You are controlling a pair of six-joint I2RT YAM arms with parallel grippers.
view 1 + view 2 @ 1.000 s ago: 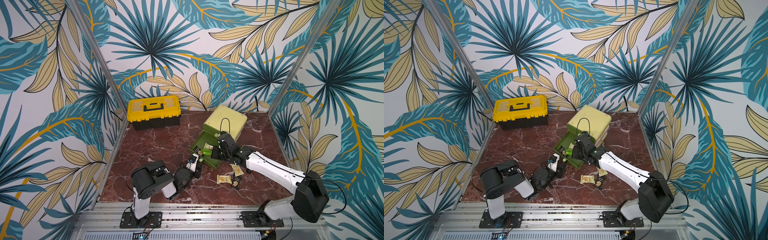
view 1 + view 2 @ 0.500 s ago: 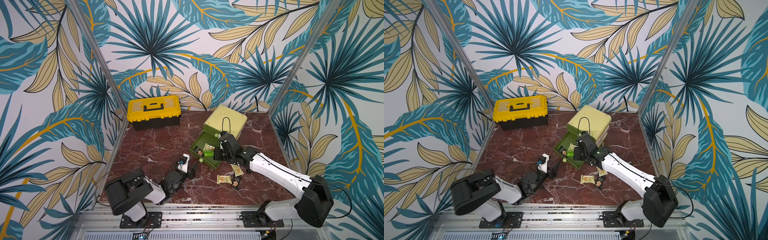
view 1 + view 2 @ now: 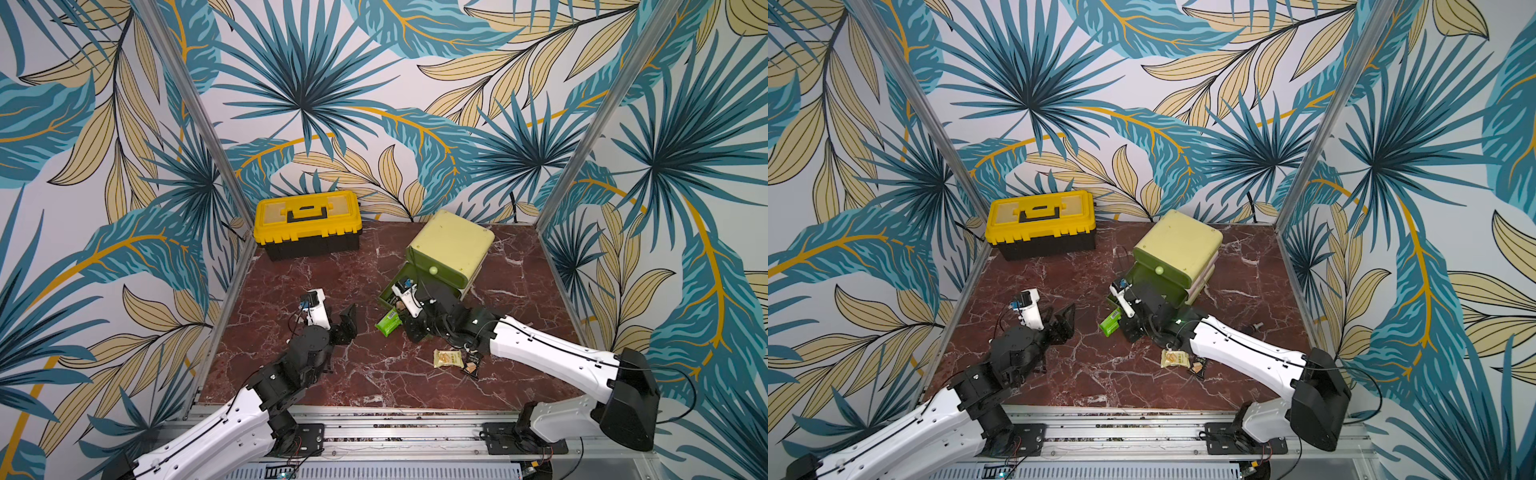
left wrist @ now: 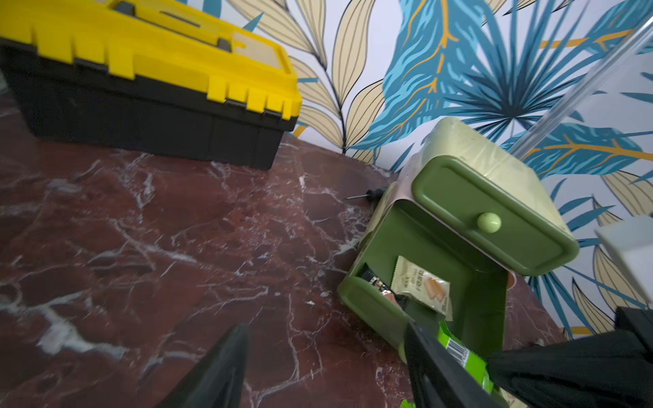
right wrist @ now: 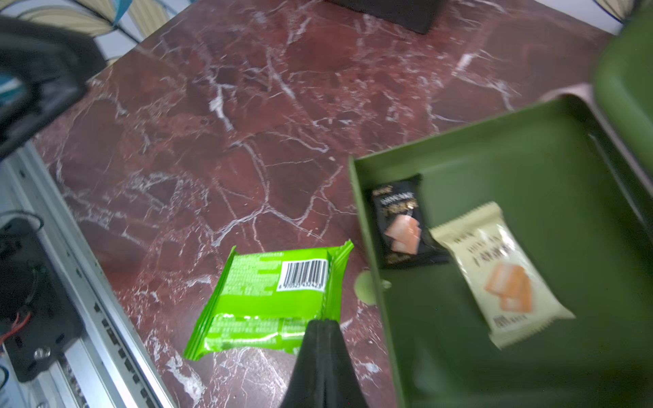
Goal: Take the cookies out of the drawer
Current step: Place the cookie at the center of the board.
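The bright green packet (image 5: 272, 293) is pinched at one crimped edge by the right gripper (image 5: 321, 326), whose jaws are closed tight on it. It hangs just outside the front wall of the open drawer (image 5: 512, 169), over the marble table (image 3: 374, 374). It seems to be lifted clear, but the blur does not settle that.

Both wrist views show two cookies lying side by side on the drawer floor: a black packet (image 5: 399, 226) and a pale yellow packet (image 5: 494, 268). In both top views the right arm hides that floor. Those views do show two more on the table beside the forearm: a pale yellow one (image 3: 448, 358) touching a black one (image 3: 471, 368).

The drawer belongs to a pale green cabinet (image 3: 451, 245), and a yellow toolbox (image 3: 306, 218) stands well apart by the back wall.

The right arm stretches low from the rail, its wrist above the drawer front. The left gripper (image 4: 325, 330) reaches well above the table toward the drawer, jaws spread and empty.
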